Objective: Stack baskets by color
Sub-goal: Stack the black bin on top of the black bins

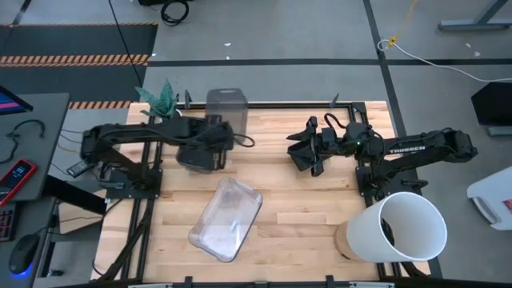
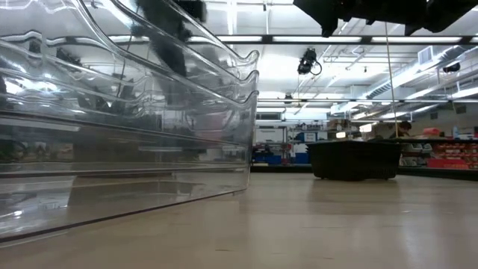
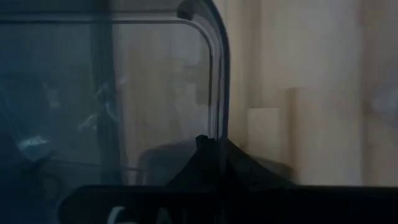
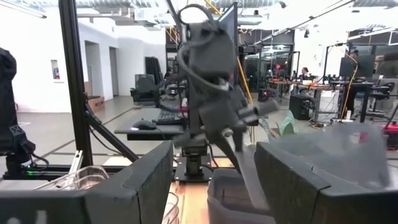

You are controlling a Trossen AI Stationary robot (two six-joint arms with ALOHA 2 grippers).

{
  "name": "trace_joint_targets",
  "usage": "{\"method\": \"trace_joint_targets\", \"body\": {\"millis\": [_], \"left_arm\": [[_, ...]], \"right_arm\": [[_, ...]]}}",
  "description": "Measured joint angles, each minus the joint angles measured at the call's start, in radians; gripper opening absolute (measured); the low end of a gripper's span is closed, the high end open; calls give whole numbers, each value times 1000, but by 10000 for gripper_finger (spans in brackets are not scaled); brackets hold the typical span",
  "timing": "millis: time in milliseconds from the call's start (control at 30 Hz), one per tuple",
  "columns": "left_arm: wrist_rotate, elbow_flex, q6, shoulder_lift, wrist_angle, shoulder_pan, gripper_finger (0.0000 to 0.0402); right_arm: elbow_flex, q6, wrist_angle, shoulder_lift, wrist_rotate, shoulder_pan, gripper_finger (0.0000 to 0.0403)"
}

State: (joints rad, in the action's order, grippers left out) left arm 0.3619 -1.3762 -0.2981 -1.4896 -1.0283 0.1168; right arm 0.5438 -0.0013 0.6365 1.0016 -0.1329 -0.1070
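Wooden table (image 1: 288,208), left pincer (image 1: 210,149) pinching grey basket (image 1: 210,132) rim

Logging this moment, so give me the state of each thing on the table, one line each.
Left gripper: shut on the grey basket's rim.
Grey basket: upright, held.
Clear baskets: nested, upright.
White bucket: upright.
Right gripper: open, holding nothing.

High view straight down; low view table-level, sharing clear basket (image 1: 226,219) (image 2: 127,134) (very near).
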Motion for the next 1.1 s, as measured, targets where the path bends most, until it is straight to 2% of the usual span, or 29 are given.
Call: {"method": "trace_joint_targets", "body": {"millis": [267,367,800,1100], "left_arm": [[-59,4,188,99,-240,-52,3],[-90,33,221,121,-282,-68,4],[-139,223,251,150,-310,-109,5],[-153,285,208,168,-317,-109,4]], "right_arm": [[0,5,3,0,0,0,231],[0,8,3,0,0,0,231],[0,28,-5,0,0,0,231],[0,32,-7,0,0,0,231]]}}
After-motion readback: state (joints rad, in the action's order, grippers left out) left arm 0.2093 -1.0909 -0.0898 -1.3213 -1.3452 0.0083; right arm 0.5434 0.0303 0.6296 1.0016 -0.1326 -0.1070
